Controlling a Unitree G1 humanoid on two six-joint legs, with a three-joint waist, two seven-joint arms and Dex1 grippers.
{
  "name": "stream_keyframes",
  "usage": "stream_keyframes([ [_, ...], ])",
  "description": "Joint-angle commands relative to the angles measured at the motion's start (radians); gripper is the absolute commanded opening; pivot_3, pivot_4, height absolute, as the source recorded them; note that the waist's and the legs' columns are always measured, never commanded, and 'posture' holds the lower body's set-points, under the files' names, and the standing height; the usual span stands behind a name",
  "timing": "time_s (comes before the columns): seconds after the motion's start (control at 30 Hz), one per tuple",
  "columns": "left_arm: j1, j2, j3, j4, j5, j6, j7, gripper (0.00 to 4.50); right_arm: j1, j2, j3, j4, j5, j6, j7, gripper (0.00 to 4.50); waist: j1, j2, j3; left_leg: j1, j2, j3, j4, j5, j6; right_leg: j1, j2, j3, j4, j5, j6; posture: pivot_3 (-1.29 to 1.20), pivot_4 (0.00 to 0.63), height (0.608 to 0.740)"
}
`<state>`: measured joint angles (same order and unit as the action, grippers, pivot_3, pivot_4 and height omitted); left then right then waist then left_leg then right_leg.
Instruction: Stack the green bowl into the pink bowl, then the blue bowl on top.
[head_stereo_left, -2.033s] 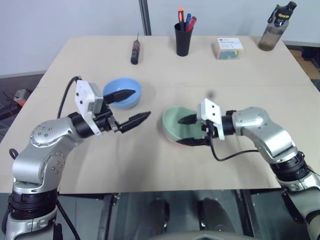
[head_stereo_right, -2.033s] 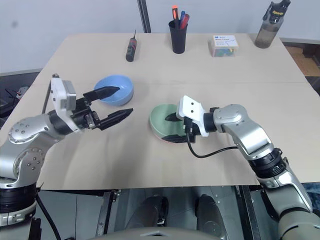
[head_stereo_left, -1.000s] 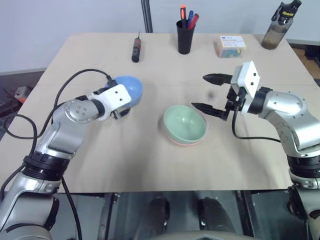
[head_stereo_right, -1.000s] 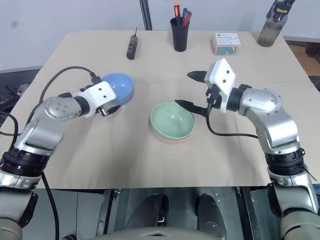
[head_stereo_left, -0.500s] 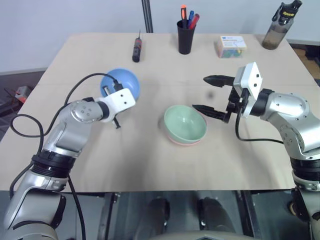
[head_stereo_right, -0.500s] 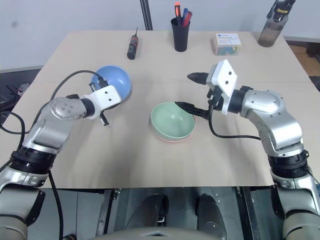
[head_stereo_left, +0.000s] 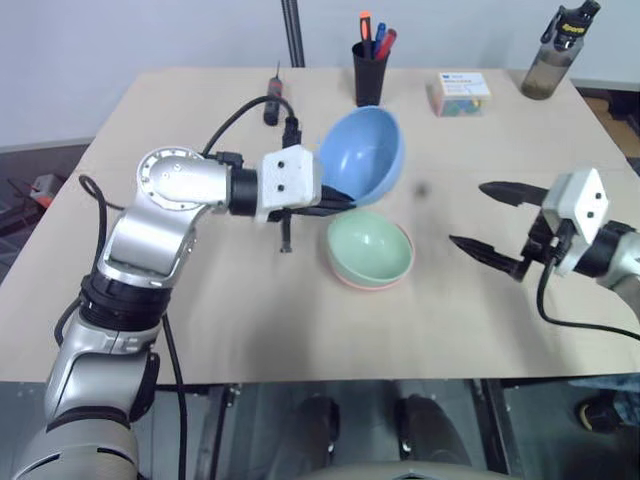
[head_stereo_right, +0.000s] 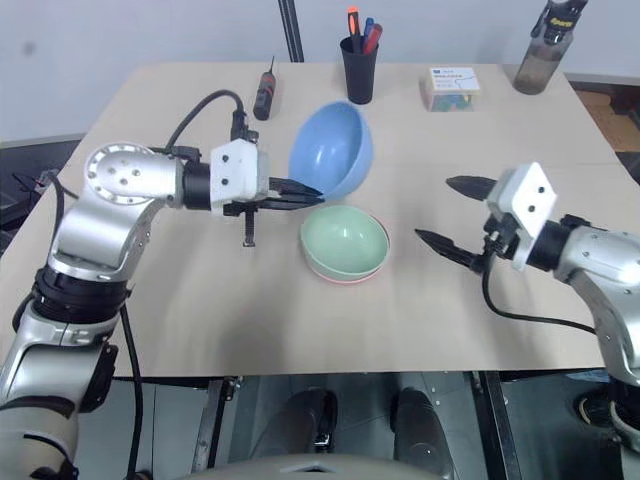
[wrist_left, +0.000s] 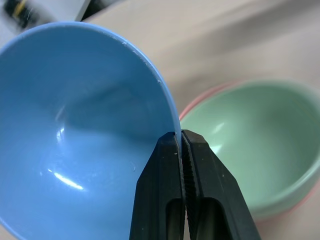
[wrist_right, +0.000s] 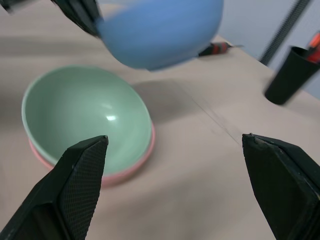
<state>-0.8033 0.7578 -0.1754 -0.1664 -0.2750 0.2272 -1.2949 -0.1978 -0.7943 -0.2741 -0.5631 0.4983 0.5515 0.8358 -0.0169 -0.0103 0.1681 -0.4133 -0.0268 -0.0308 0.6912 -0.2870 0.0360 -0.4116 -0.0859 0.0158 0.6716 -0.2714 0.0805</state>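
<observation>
The green bowl (head_stereo_left: 370, 248) sits nested inside the pink bowl (wrist_right: 141, 156), whose rim shows beneath it at the middle of the table. My left gripper (head_stereo_left: 345, 200) is shut on the rim of the blue bowl (head_stereo_left: 362, 152). It holds that bowl tilted in the air just behind and to the left of the stacked pair. In the left wrist view the black fingers (wrist_left: 167, 170) pinch the blue rim, with the green bowl (wrist_left: 250, 150) beyond. My right gripper (head_stereo_left: 470, 213) hovers open and empty to the right of the stack.
Along the far edge of the table (head_stereo_left: 200, 330) stand a black pen cup (head_stereo_left: 369, 80), a screwdriver (head_stereo_left: 271, 100), a small box (head_stereo_left: 461, 94) and a bottle (head_stereo_left: 548, 60). A metal pole (head_stereo_left: 292, 30) rises behind the table.
My left gripper closed on the blue bowl, lifted it off the table and swung it right, next to the green bowl. My right gripper, open throughout, drew back to the right.
</observation>
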Motion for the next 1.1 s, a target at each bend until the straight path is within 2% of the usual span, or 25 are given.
stream_keyframes([
  [0.03, -0.023, 0.018, -0.009, -0.008, -0.045, -0.008, -0.098, 0.05, 0.017, -0.02, -0.052, -0.063, 0.024, 0.004, -0.023, 4.5, -0.001, 0.0, 0.0, 0.0, 0.0, 0.0, 0.0, 0.0, 0.0, 0.0, 0.0, 0.0, 0.001, 0.0, 0.0, 0.0, 0.15, 0.74],
  [0.13, -0.036, 0.003, 0.005, -0.011, -0.068, 0.014, -0.099, 0.97, 0.038, -0.024, -0.067, -0.086, 0.047, 0.02, -0.034, 4.5, 0.001, 0.0, 0.0, 0.0, 0.001, 0.0, 0.003, 0.0, 0.0, 0.0, 0.001, 0.0, 0.002, 0.0, 0.0, 0.0, 0.15, 0.74],
  [0.3, -0.024, 0.011, 0.036, 0.004, -0.048, 0.031, -0.045, 2.8, 0.129, -0.046, -0.138, -0.122, 0.099, 0.026, 0.003, 4.5, 0.006, 0.0, 0.0, -0.001, 0.001, -0.002, 0.007, -0.001, 0.001, 0.002, 0.001, -0.002, 0.002, 0.0, 0.0, 0.0, 0.15, 0.74],
  [0.43, 0.03, -0.018, 0.156, 0.037, -0.076, 0.034, 0.086, 2.8, 0.196, -0.066, -0.181, -0.122, 0.139, 0.02, 0.045, 4.5, 0.002, 0.0, 0.0, -0.001, 0.001, -0.002, 0.009, -0.001, 0.002, 0.003, 0.001, -0.002, 0.004, 0.0, 0.0, 0.0, 0.15, 0.74],
  [0.53, 0.103, 0.004, 0.229, 0.049, -0.048, 0.072, 0.188, 2.8, 0.24, -0.073, -0.206, -0.114, 0.151, 0.007, 0.077, 4.5, 0.001, 0.0, 0.0, 0.001, 0.002, -0.002, 0.009, -0.002, 0.003, 0.003, 0.001, -0.001, 0.005, 0.0, 0.0, 0.0, 0.15, 0.74],
  [0.67, 0.284, 0.022, 0.343, 0.031, -0.136, 0.125, 0.202, 2.8, 0.304, -0.086, -0.26, -0.086, 0.143, -0.013, 0.114, 4.5, 0.003, 0.0, 0.0, 0.001, 0.002, -0.001, 0.009, -0.002, 0.003, 0.003, 0.001, 0.0, 0.006, 0.0, 0.0, 0.0, 0.15, 0.74],
  [0.83, 0.513, 0.044, 0.463, -0.007, -0.181, 0.153, 0.208, 2.8, 0.363, -0.104, -0.319, -0.058, 0.147, -0.02, 0.161, 4.5, 0.006, 0.0, -0.001, 0.0, 0.002, -0.002, 0.01, -0.001, 0.002, 0.003, 0.0, -0.001, 0.005, 0.0, 0.0, 0.0, 0.15, 0.74],
  [0.93, 0.6, 0.084, 0.48, -0.048, -0.188, 0.177, 0.205, 2.8, 0.39, -0.12, -0.343, -0.037, 0.146, -0.026, 0.194, 4.5, 0.007, 0.0, -0.001, 0.0, 0.002, -0.002, 0.01, -0.002, 0.002, 0.003, 0.0, -0.001, 0.005, 0.0, 0.0, 0.0, 0.15, 0.74],
  [1.1, 0.654, 0.13, 0.484, -0.081, -0.21, 0.249, 0.21, 2.8, 0.407, -0.142, -0.361, -0.008, 0.142, -0.031, 0.222, 4.5, 0.016, -0.001, -0.001, 0.004, 0.002, -0.002, 0.01, -0.004, 0.006, 0.007, -0.001, -0.002, 0.005, 0.0, 0.0, 0.0, 0.15, 0.74],
])
